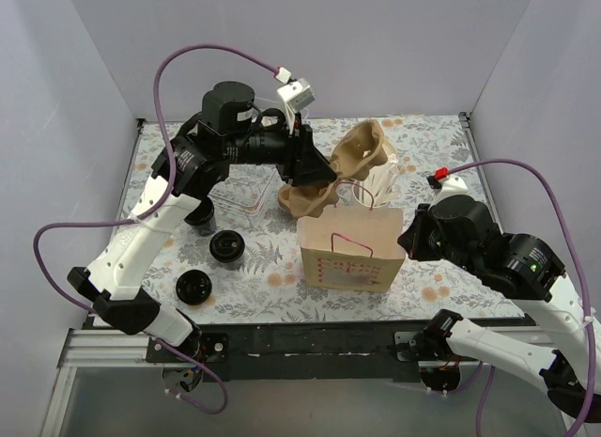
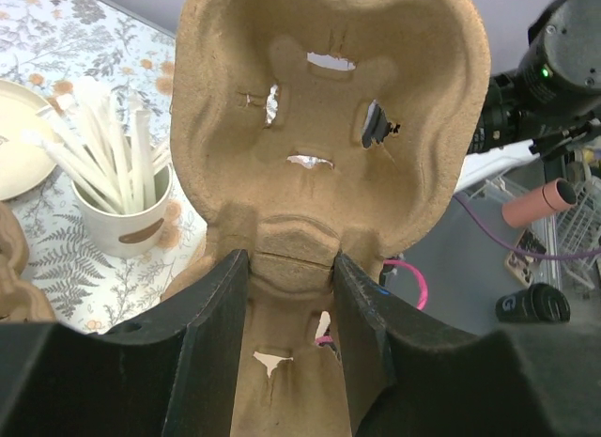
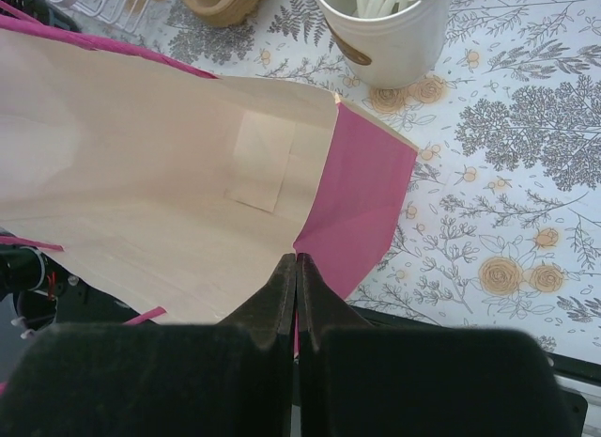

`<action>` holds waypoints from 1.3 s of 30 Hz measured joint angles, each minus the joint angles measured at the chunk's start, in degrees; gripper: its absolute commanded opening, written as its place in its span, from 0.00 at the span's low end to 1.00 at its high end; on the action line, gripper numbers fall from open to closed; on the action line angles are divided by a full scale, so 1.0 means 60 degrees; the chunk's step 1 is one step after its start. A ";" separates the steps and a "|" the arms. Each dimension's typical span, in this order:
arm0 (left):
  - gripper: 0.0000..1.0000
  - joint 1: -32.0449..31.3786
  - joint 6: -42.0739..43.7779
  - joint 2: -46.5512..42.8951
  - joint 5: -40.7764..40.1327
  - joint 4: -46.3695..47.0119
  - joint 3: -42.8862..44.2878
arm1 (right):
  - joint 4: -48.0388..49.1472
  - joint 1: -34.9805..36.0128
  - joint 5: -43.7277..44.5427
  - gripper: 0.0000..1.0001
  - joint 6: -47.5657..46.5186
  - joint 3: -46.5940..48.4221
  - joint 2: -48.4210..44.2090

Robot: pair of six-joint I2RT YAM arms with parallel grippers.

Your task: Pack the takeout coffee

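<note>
Two takeout coffee cups with black lids stand at the front left of the table, one (image 1: 226,246) nearer the middle and one (image 1: 193,287) nearer the edge. My left gripper (image 1: 326,171) (image 2: 289,268) is shut on a brown pulp cup carrier (image 1: 364,148) (image 2: 329,127), held tilted in the air behind the paper bag (image 1: 352,251). The bag stands upright with its mouth open. My right gripper (image 1: 406,236) (image 3: 297,260) is shut on the bag's right top edge, where the pale inner wall (image 3: 160,193) meets the pink side panel (image 3: 362,197).
A white cup of stirrer sticks (image 1: 377,186) (image 2: 120,211) (image 3: 385,33) stands just behind the bag. A second brown pulp carrier (image 1: 302,200) lies left of it, next to a clear plastic tub (image 1: 246,188). Another dark-lidded cup (image 1: 200,214) sits partly under the left arm.
</note>
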 measured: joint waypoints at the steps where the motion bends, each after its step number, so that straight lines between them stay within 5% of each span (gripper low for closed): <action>1: 0.00 -0.0153 0.0095 0.0018 -0.0058 -0.0109 0.0055 | 0.0033 0.0000 0.0000 0.01 -0.0011 0.0000 0.0000; 12: 0.00 -0.1271 0.0790 0.0787 -0.0441 -0.1137 0.1198 | 0.0459 0.0000 0.0073 0.01 0.0073 -0.0146 -0.0102; 39: 0.00 -0.1891 0.1858 0.1158 -0.1424 -0.1778 0.0273 | 0.0834 0.0000 0.0251 0.01 0.0492 -0.0481 -0.0430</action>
